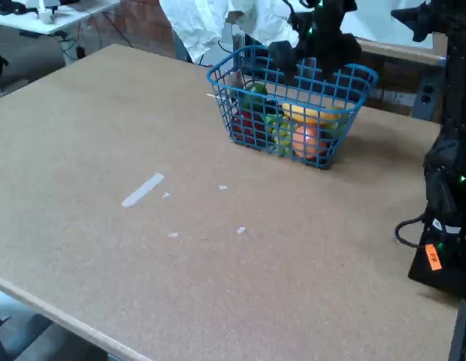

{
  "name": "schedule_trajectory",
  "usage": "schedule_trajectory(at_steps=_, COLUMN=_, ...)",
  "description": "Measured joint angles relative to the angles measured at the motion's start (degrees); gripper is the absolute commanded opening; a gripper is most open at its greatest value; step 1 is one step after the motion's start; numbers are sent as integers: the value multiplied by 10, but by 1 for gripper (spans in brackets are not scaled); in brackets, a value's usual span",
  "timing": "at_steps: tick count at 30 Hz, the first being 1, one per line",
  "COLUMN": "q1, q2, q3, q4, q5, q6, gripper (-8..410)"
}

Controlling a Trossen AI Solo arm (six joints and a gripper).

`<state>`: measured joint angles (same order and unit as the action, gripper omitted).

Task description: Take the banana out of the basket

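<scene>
The blue wire basket (240, 135) stands at the far right of the brown table in the fixed view. Inside it the yellow banana (317, 115) lies toward the right end, seen through the mesh, with a round orange-pink fruit (308, 140) in front of it. Green (255, 93), red (246, 125) and yellow-green (278, 128) items fill the rest. My black gripper (312, 64) hangs over the basket's far rim, just above the banana. Its fingers merge into a dark mass behind the wire, but they are open and not touching the banana.
The arm's black base (445, 218) with cables and an orange tag (433, 257) stands at the right edge. A strip of pale tape (143, 189) and small white scraps (240, 230) lie mid-table. White cloth (207, 26) hangs behind the basket. The table's front edge (60, 312) runs lower left.
</scene>
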<state>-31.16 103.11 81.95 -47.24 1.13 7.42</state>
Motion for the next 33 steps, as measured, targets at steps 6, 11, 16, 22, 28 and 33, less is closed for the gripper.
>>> schedule_trajectory(at_steps=6, q1=-7, q2=4, q3=0, q4=-4, q5=7, q6=-16, gripper=400)
schedule_trajectory(at_steps=11, q1=-20, q2=4, q3=-8, q4=2, q5=12, q6=-40, gripper=400)
schedule_trajectory(at_steps=16, q1=-31, q2=4, q3=-28, q4=23, q5=13, q6=-62, gripper=400)
schedule_trajectory(at_steps=22, q1=-36, q2=4, q3=-44, q4=55, q5=15, q6=-83, gripper=400)
schedule_trajectory(at_steps=28, q1=-37, q2=9, q3=-47, q4=87, q5=17, q6=-91, gripper=400)
schedule_trajectory(at_steps=33, q1=-37, q2=24, q3=-47, q4=101, q5=10, q6=-96, gripper=400)
